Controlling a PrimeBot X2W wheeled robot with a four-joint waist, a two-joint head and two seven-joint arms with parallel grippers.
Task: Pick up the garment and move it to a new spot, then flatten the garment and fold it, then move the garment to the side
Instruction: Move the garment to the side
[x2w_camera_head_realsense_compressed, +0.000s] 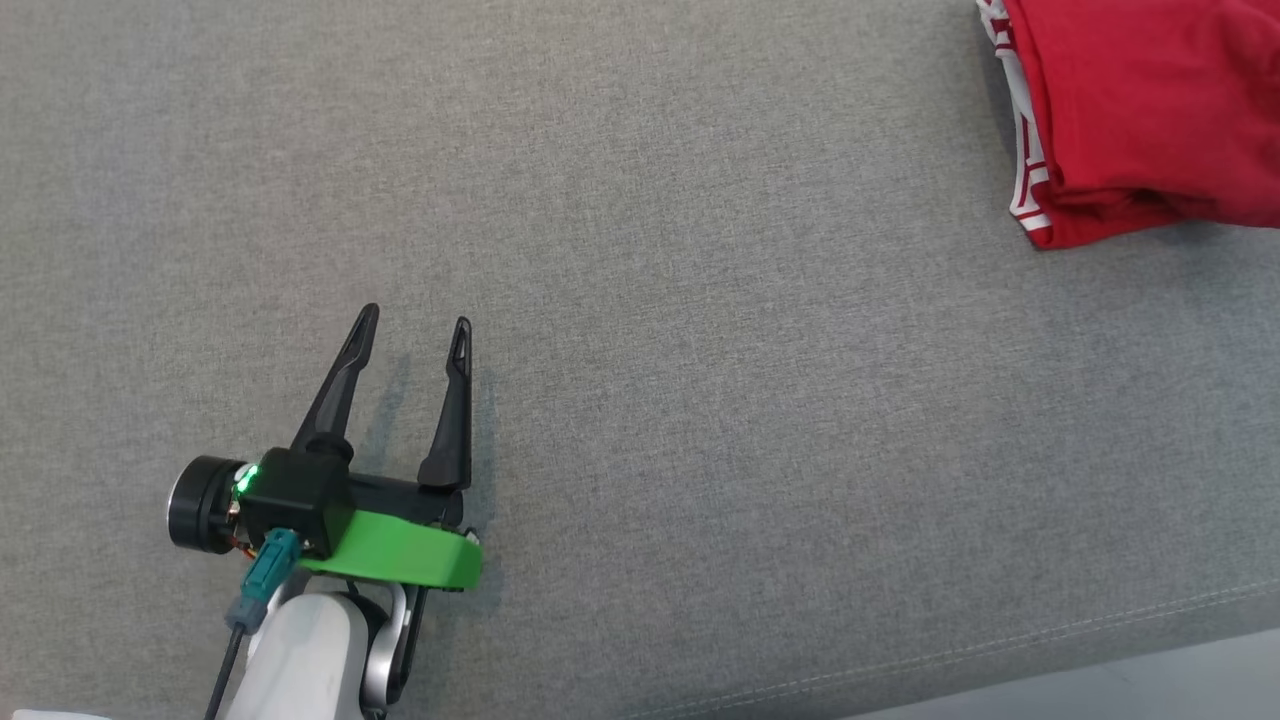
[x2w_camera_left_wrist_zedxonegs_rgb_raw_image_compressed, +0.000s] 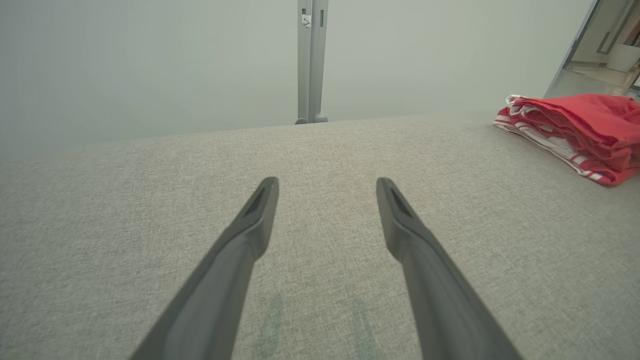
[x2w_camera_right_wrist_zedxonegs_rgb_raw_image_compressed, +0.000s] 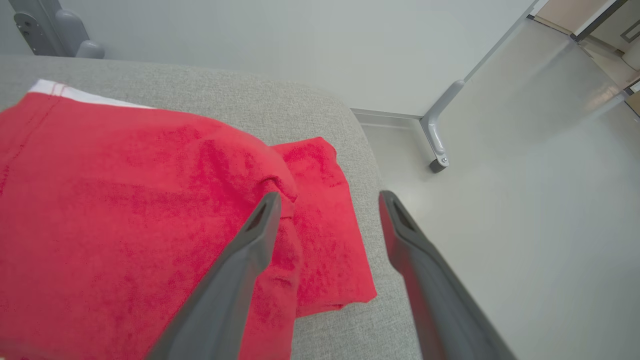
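Note:
The garment (x2w_camera_head_realsense_compressed: 1140, 110) is red with a red-and-white striped edge and lies folded in a thick stack at the far right of the grey padded surface. In the left wrist view the garment (x2w_camera_left_wrist_zedxonegs_rgb_raw_image_compressed: 580, 132) sits far off to the right. My left gripper (x2w_camera_head_realsense_compressed: 415, 320) (x2w_camera_left_wrist_zedxonegs_rgb_raw_image_compressed: 327, 185) rests low over bare fabric at the lower left, open and holding nothing. Seen from the right wrist, my right gripper (x2w_camera_right_wrist_zedxonegs_rgb_raw_image_compressed: 330, 197) hangs open just above the garment (x2w_camera_right_wrist_zedxonegs_rgb_raw_image_compressed: 125, 215) near its corner at the surface's edge, with nothing between its fingers.
The grey padded surface (x2w_camera_head_realsense_compressed: 700, 400) has a rounded corner and edge (x2w_camera_right_wrist_zedxonegs_rgb_raw_image_compressed: 360, 135) right beside the garment, with pale floor beyond. A grey frame leg (x2w_camera_right_wrist_zedxonegs_rgb_raw_image_compressed: 437, 130) stands on that floor. A grey post (x2w_camera_left_wrist_zedxonegs_rgb_raw_image_compressed: 311, 60) rises behind the surface's far edge.

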